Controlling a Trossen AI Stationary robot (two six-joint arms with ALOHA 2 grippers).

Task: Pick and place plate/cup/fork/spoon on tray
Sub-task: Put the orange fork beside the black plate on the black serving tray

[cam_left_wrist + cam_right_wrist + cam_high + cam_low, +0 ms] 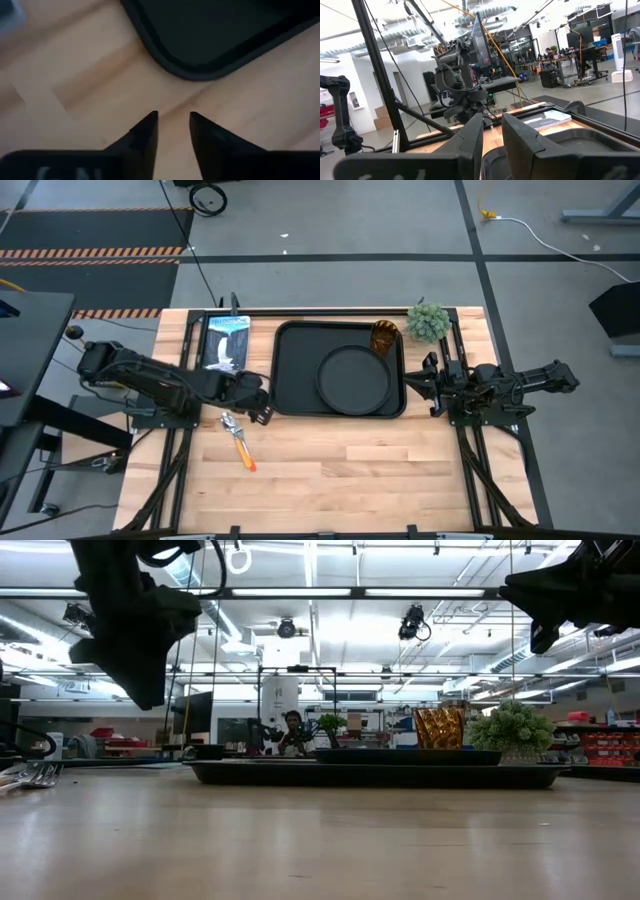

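Note:
The black tray [290,370] lies at the table's middle far side. The round black plate [355,378] lies on it, and the amber cup [385,337] stands in its far right corner; the cup also shows in the low view [440,728]. The fork [238,440] lies on the wood near the tray's near left corner, orange handle toward the near edge, with its tines in the low view [32,775]. I cannot pick out the spoon. My left gripper [173,120] hovers narrowly open and empty above the table by the tray's corner [200,65]. My right gripper [492,125] is narrowly open and empty at the tray's right side.
A small green plant [428,322] stands beyond the tray's far right corner. A blue and white flat package [225,340] lies left of the tray. Bare wood spreads along the near half of the table [350,470]. A person [292,728] sits far off in the room.

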